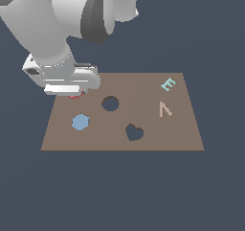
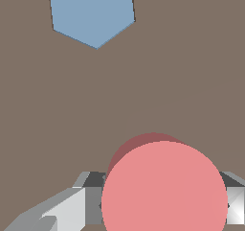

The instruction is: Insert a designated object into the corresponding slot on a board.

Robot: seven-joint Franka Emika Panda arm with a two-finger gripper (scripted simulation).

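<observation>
The salmon-red round disc fills the near part of the wrist view, with a grey finger pressed against each side of it. My gripper is shut on the disc. In the exterior view the hand sits low over the brown board near its far corner on the exterior view's left. Only a red sliver of the disc shows beneath it. The slot, a dark round hole, lies a short way toward the exterior view's right of the hand.
A blue hexagon piece lies on the board just nearer than the hand. A heart-shaped hole is near the board's front. A teal letter E and a peach letter piece lie toward the exterior view's right.
</observation>
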